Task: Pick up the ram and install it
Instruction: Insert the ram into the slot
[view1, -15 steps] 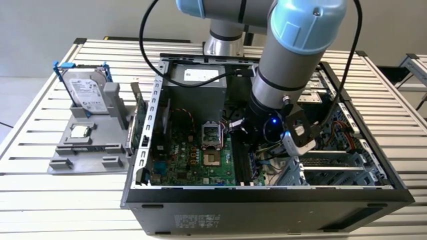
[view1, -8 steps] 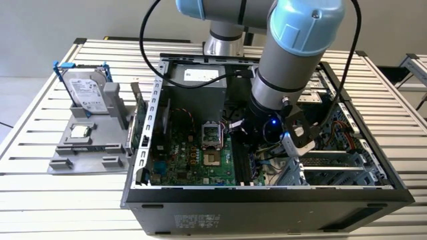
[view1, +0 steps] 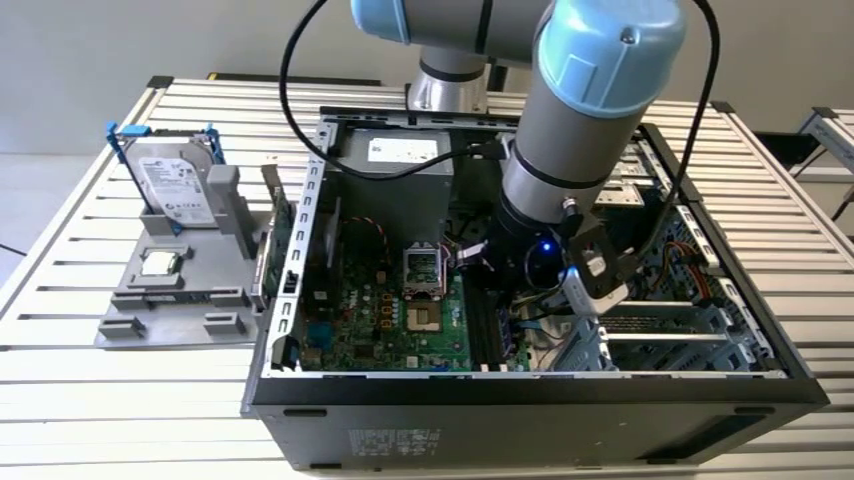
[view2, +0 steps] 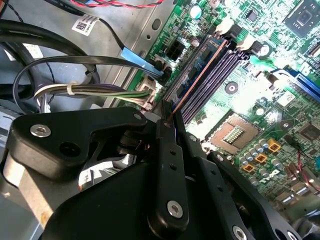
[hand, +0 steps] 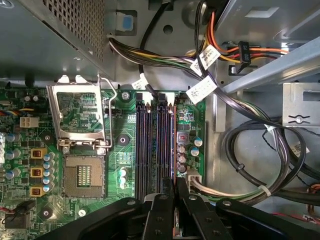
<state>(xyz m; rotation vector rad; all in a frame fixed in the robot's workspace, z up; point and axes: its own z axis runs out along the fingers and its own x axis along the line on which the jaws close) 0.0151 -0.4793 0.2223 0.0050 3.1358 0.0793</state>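
The ram (view2: 200, 67) is a thin bluish stick seen edge-on. It stands in the outermost of the dark memory slots (hand: 156, 140) on the green motherboard, on the side nearest the cable bundle. My gripper (view2: 166, 117) is deep inside the open computer case (view1: 534, 385). Its black fingers (hand: 161, 212) are pinched together on the near end of the ram (hand: 173, 150). In the exterior view the arm (view1: 574, 150) reaches down into the case over the motherboard's slot area.
An open CPU socket (hand: 82, 175) with its raised metal frame lies beside the slots. Thick cable bundles (hand: 250, 150) crowd the other side. Outside the case, at the exterior view's left, a grey fixture (view1: 174, 315) holds a hard drive (view1: 180, 185) with blue clips.
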